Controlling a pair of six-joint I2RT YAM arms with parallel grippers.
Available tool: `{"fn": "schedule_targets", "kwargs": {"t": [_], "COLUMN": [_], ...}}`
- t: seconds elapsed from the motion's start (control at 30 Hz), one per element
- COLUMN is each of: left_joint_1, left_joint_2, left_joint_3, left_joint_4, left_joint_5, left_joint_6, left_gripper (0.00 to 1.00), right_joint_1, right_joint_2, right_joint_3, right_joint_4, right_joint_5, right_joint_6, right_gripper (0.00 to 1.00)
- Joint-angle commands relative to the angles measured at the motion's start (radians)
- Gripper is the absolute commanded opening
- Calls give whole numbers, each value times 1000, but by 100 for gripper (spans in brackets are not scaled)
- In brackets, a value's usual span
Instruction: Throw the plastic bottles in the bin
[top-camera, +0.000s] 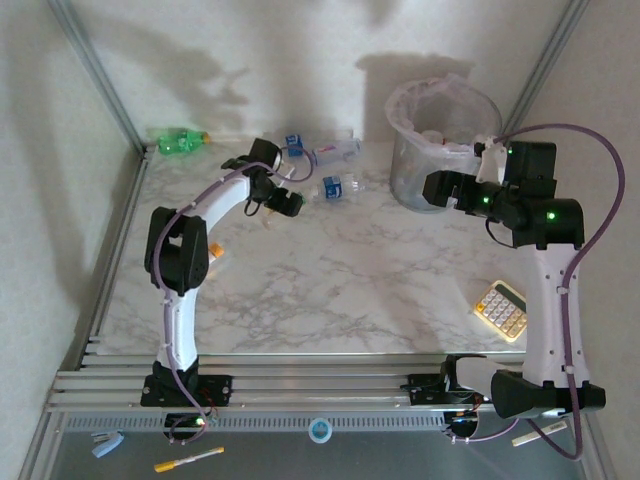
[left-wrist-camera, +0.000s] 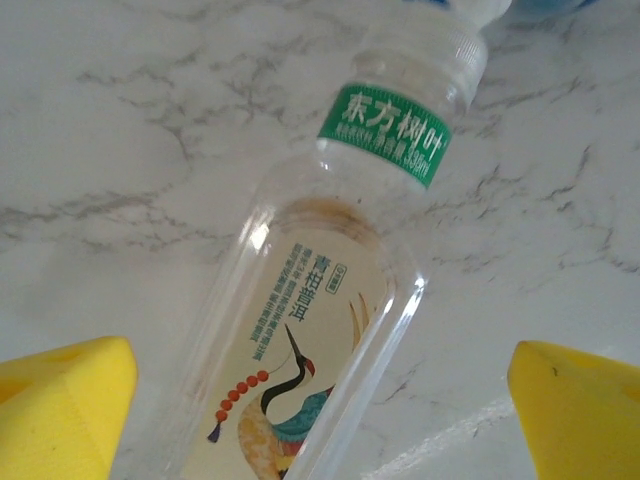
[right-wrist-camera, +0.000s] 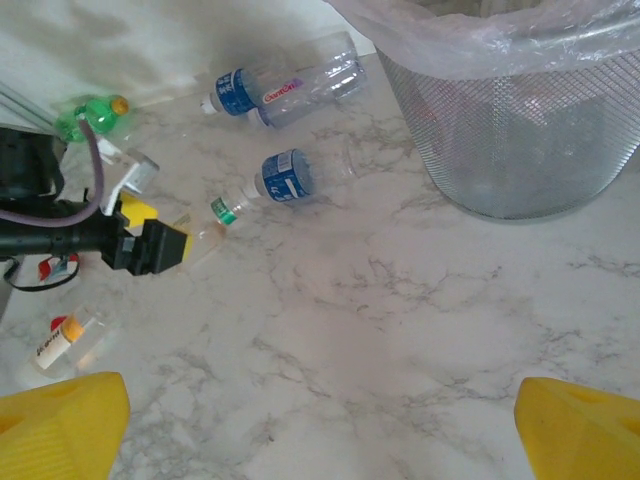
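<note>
A clear plastic bottle (left-wrist-camera: 330, 290) with a green neck band and a crane picture lies on the marble between the yellow fingers (left-wrist-camera: 65, 405) of my left gripper (left-wrist-camera: 320, 425). The jaws stand wide on either side, apart from it. From the right wrist I see that bottle (right-wrist-camera: 222, 211) at the left gripper (right-wrist-camera: 150, 245). Two blue-labelled bottles (top-camera: 330, 152) (top-camera: 336, 188) lie past it, a green one (top-camera: 180, 142) in the back left corner. The bin (top-camera: 440, 150) stands at the back right. My right gripper (top-camera: 445, 190) hangs open and empty in front of it.
A beige calculator (top-camera: 500, 309) lies by the right arm. A small orange-capped bottle (right-wrist-camera: 62, 337) rests next to the left arm. Walls close in the back and both sides. Bare marble stretches across the middle of the table (top-camera: 340, 290).
</note>
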Motion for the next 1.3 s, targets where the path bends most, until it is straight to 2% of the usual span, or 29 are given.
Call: {"fn": "schedule_targets", "kwargs": {"t": [0.0, 0.2, 0.3, 0.4, 0.53, 0.63, 0.83, 1.0, 1.27], "left_joint_1": [26, 28, 26, 27, 19, 8, -24, -91, -240], "left_joint_2": [36, 81, 85, 67, -2, -74, -299, -475, -681], "left_joint_3": [33, 33, 2, -36, -114, -178, -347, -468, -583], "left_joint_4": [-75, -103, -89, -60, 15, 79, 245, 343, 455], "left_joint_5": [15, 30, 32, 37, 62, 47, 49, 19, -38], "left_joint_6": [17, 19, 18, 9, 7, -7, -25, -12, 5], "left_gripper": [94, 90, 85, 74, 54, 45, 42, 41, 42], "right_joint_1": [2, 4, 4, 3, 4, 3, 4, 4, 6], "right_joint_2": [-5, -1, 1, 3, 8, 13, 13, 17, 19], "right_joint_3": [-6, -9, -15, -19, -26, -38, -57, -64, -95], "right_joint_4": [18, 27, 35, 39, 50, 56, 78, 107, 172], "right_joint_5": [-27, -35, -48, -50, -53, -51, -48, -109, -339], "right_joint_6": [5, 7, 11, 11, 13, 14, 17, 44, 81], "right_gripper": [99, 99, 99, 99, 99, 99, 99, 99, 99]}}
